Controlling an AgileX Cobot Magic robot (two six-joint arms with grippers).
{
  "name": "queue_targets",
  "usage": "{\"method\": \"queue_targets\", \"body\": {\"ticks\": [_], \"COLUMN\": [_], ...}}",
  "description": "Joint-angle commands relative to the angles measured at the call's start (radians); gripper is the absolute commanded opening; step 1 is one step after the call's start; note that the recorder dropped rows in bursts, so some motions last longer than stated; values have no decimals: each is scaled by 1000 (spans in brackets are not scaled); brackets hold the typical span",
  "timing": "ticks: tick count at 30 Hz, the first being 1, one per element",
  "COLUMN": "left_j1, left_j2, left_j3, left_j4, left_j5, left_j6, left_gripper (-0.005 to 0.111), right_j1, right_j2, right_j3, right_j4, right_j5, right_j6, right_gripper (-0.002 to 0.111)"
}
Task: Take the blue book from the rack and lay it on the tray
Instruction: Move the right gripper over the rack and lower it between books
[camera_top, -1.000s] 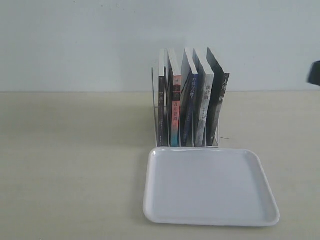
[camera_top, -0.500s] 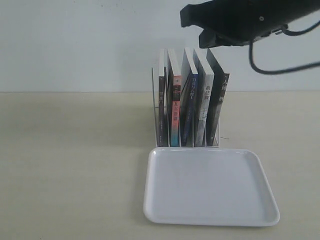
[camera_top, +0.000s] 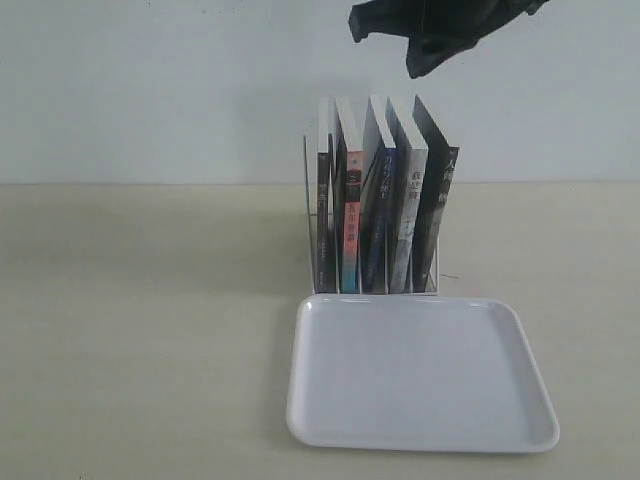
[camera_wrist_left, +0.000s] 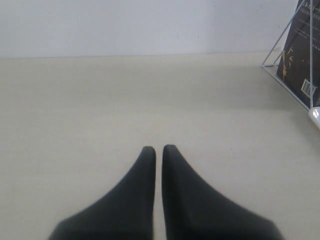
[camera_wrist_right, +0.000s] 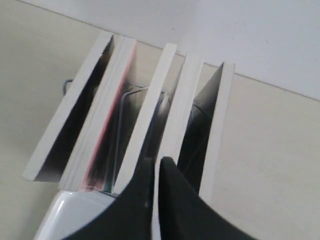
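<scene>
The white wire rack (camera_top: 310, 205) holds several upright books behind the white tray (camera_top: 420, 375). The blue book (camera_top: 377, 225), with a narrow dark blue spine, stands third from the left, between the pink-red spine and a grey-white one. My right gripper (camera_top: 420, 60) hangs shut above the books' top edges. In the right wrist view its tips (camera_wrist_right: 155, 162) sit over the gap beside the blue book (camera_wrist_right: 147, 117), touching nothing. My left gripper (camera_wrist_left: 158, 149) is shut and empty over bare tabletop, with the rack (camera_wrist_left: 280, 45) off to one side.
A dark-covered book (camera_wrist_left: 300, 55) leans at the rack's near end in the left wrist view. The tray's corner (camera_wrist_right: 65, 215) shows below the books in the right wrist view. A pale wall stands behind the beige table (camera_top: 140, 330).
The right arm has come in from the right edge and now hangs above the rack, at about the same height as half a second ago. Books and tray have not moved.
</scene>
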Motion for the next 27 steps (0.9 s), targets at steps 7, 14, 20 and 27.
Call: {"method": "queue_targets", "body": {"ticks": [7,14,20,27], "left_j1": [3,3,3,3], "left_j2": [-4,-4,-4,-4], "left_j3": [3,3,3,3], "left_j4": [1,1,1,1], "left_j5": [-14,-14,-14,-14], "left_j6": [6,6,6,6], "left_gripper": [4,4,4,4], "right_j1": [-9,-9,-9,-9], "right_j2": [77,120,168,224], "right_j3": [-44,-44,-44,-44], "right_j4": [-53,-53,-67,-74], "right_j5": [32,-5,-13,-32], "right_j6": [39,55,57,62], "right_gripper": [49,32,32,25]}}
